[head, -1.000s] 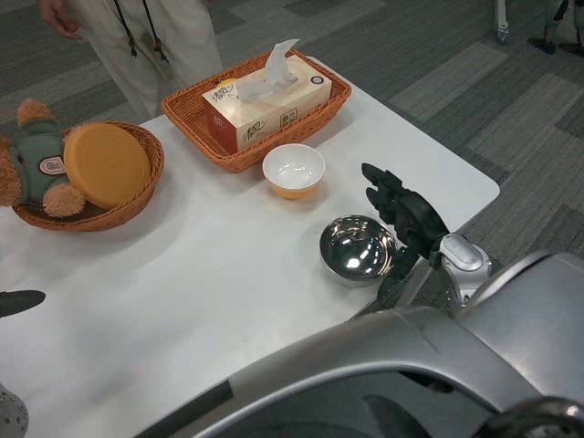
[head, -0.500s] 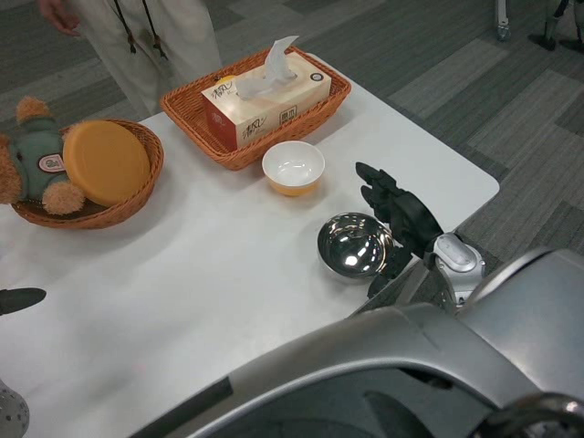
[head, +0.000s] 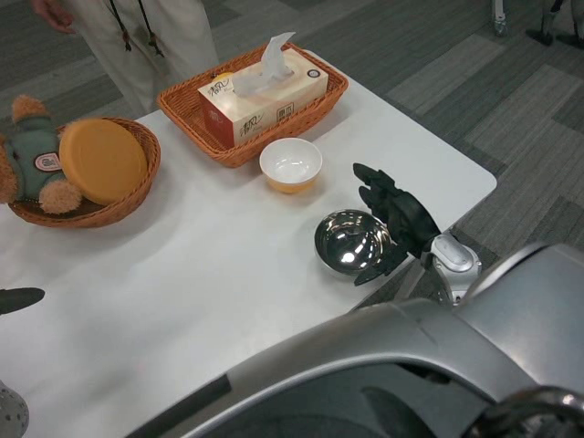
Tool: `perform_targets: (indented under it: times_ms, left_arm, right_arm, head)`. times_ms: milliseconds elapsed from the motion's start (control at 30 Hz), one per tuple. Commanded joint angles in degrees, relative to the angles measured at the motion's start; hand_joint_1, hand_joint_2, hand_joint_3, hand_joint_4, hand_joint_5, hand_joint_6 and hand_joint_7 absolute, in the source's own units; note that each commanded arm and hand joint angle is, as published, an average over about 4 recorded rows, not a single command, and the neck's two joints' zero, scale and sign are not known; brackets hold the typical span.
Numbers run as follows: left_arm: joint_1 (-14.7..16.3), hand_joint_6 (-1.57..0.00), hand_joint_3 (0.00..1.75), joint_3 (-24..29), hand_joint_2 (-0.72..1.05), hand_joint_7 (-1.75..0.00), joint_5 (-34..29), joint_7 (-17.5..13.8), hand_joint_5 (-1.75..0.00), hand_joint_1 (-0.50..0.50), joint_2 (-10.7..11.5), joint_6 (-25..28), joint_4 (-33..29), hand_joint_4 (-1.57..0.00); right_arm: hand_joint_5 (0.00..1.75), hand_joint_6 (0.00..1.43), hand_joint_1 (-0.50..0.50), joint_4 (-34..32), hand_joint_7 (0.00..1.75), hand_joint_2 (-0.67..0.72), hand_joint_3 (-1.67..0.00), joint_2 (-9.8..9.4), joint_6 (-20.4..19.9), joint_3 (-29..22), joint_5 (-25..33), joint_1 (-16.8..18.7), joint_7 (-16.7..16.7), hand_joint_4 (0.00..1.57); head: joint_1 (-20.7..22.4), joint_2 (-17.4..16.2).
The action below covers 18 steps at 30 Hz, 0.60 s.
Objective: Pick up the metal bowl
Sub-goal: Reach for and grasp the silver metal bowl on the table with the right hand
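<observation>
A: Two hands to account for. Start at the left?

B: The left hand (head: 20, 298) is only a dark tip at the table's left edge, unmoved across the last second; I cannot tell how its fingers lie.

A: And between there and the working fingers?

B: Well away from them to the left, a round wicker basket (head: 87, 178) with an orange disc (head: 102, 161) and a teddy bear (head: 29, 157). Farther back, an oblong wicker basket (head: 251, 100) holding a tissue box (head: 263, 96), with a person (head: 141, 41) standing behind it. Nearer, just beyond the fingertips, a small orange-and-white bowl (head: 291, 165). All of these sit a little differently in the picture than before, but together, so I read that as the camera dipping.

A: The metal bowl?

B: The metal bowl (head: 352, 242) rests upright on the white table (head: 182, 274) near its front right edge, directly left of the right hand (head: 397, 224).

A: What changed there?

B: A second ago the hand stood beside the bowl's right side with a sliver of gap. Now its fingers (head: 376, 190) reach over the far-right rim and the thumb curls under the near side, seemingly touching. The hand is spread wide, cupping but not yet clamped; the bowl is not lifted.

A: Meaning?

B: I judge the approach finished; closing comes next. The polished rim could slip.
</observation>
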Motion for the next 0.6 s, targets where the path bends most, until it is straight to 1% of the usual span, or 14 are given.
perform_targets:
  times_ms: [33,133,200,267,333,500,600]
  left_arm:
    - [-0.06,0.00,0.09,-0.11,-0.66,0.00,-0.08,-0.04,0.00,-0.50,0.88,0.02,0.31,0.00]
    - [-0.26,0.00,0.09,-0.31,-0.68,0.00,-0.10,-0.04,0.00,-0.50,0.90,0.06,0.33,0.00]
    - [-0.39,0.00,0.09,-0.47,-0.64,0.00,-0.17,-0.04,0.00,-0.50,0.95,0.06,0.40,0.00]
    - [-0.50,0.00,0.09,-0.62,-0.64,0.00,-0.23,-0.04,0.00,-0.50,0.97,0.06,0.48,0.00]
    - [-0.57,0.00,0.09,-0.71,-0.64,0.00,-0.26,-0.04,0.00,-0.50,0.97,0.06,0.57,0.00]
    - [-0.72,0.00,0.09,-0.84,-0.64,0.00,-0.26,-0.04,0.00,-0.50,0.97,0.13,0.81,0.00]
    - [-0.81,0.00,0.09,-0.99,-0.68,0.00,-0.26,-0.04,0.00,-0.50,0.97,0.15,0.97,0.00]
  right_arm:
    - [0.00,0.00,-0.42,-0.45,0.21,0.09,-0.32,0.67,-0.75,-0.81,1.06,0.35,-0.14,0.00]
    - [0.00,0.00,-0.42,-1.22,0.21,0.09,-0.32,0.60,-0.38,-1.25,1.12,1.14,-0.03,0.00]
    - [0.00,0.00,-0.44,-1.88,0.21,0.09,-0.32,0.58,-0.05,-1.62,1.16,1.65,0.01,0.00]
    - [0.00,0.00,-0.44,-2.63,0.21,0.09,-0.32,0.58,0.32,-1.95,1.19,2.15,0.08,0.00]
    - [0.00,0.00,-0.42,-3.26,0.21,0.09,-0.32,0.54,0.61,-2.17,1.23,2.66,0.14,0.00]
    - [0.00,0.00,-0.42,-4.01,0.21,0.09,-0.32,0.10,0.81,-2.39,1.34,3.51,0.17,0.00]
    - [0.00,0.00,-0.45,-4.71,0.21,0.09,-0.32,-0.17,1.14,-2.66,1.27,4.22,0.17,0.00]
  head:
    - [-0.09,-0.13]
    - [-0.15,-0.26]
    - [-0.23,-0.34]
    - [-0.34,-0.45]
    - [-0.49,-0.61]
    - [-0.80,-0.97]
    - [-1.00,-1.19]
